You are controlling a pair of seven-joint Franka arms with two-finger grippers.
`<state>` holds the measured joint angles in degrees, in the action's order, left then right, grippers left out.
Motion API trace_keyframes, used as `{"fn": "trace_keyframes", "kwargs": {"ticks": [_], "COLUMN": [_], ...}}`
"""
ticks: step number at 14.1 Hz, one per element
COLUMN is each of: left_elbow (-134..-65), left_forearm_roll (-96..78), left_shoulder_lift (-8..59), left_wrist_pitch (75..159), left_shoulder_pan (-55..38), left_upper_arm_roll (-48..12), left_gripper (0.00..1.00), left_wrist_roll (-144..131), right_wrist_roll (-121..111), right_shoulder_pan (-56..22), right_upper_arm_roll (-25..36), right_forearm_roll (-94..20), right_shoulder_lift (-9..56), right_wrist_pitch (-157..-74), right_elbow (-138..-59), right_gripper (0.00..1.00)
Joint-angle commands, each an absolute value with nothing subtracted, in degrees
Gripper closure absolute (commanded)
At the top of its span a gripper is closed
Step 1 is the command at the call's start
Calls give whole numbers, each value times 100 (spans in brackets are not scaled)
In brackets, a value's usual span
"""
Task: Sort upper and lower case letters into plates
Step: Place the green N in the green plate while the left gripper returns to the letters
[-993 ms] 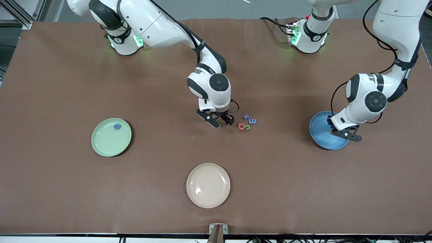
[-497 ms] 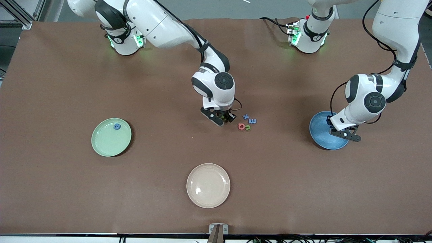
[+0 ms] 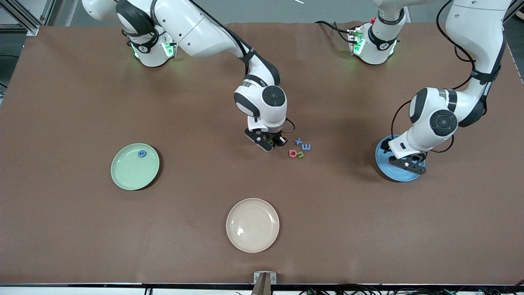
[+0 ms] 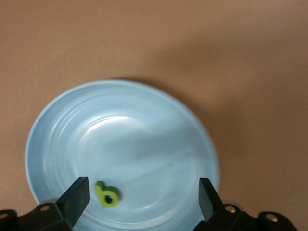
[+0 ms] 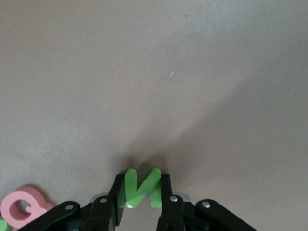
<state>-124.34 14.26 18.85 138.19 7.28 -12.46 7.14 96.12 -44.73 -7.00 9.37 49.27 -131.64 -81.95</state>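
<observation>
Partly sorted: one blue letter in the mint plate, a green b in the blue plate beneath the spread left gripper, right gripper pinching a green N near, seemingly, four loose letters.

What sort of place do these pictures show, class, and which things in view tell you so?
Probably a robotics lab: two white arms are bolted along a brown-covered table, cables trail at its edge, and plates hold foam letters. The right gripper pinches a green letter; the left gripper hangs open over the blue plate.
</observation>
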Motion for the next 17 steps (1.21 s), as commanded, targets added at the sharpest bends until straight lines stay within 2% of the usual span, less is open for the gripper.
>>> {"fn": "trace_keyframes", "kwargs": {"ticks": [1,6,9,12,17], "left_elbow": [-12130,-11831,-11716,-11532,-10812], "left_forearm_roll": [1275,1107,1107,1107,1107], "left_shoulder_lift": [1793,2073,2214,2425,3048], "left_wrist_pitch": [13299,13263,13263,13263,13263], "left_shoulder_pan": [738,659,502,159,-517], "left_upper_arm_roll": [-1677,-2301,-2443,-2435,-2435], "left_gripper": [0,0,0,0,0], "left_wrist_roll": [152,-1218,-1827,-2459,-3566], "right_wrist_roll": [9424,7071,5508,3881,1253], "right_shoulder_pan": [-4071,-2727,-1814,-856,674], "right_upper_arm_roll": [-721,-782,-791,-791,-791], "right_forearm_roll": [1081,1011,1002,984,537], "right_shoulder_lift": [4695,2886,2129,1732,1635], "right_wrist_pitch": [-13052,-13157,-13166,-13192,-13762], "right_elbow": [-8349,-10411,-11344,-11846,-12497], "right_gripper": [100,100,100,100,100]}}
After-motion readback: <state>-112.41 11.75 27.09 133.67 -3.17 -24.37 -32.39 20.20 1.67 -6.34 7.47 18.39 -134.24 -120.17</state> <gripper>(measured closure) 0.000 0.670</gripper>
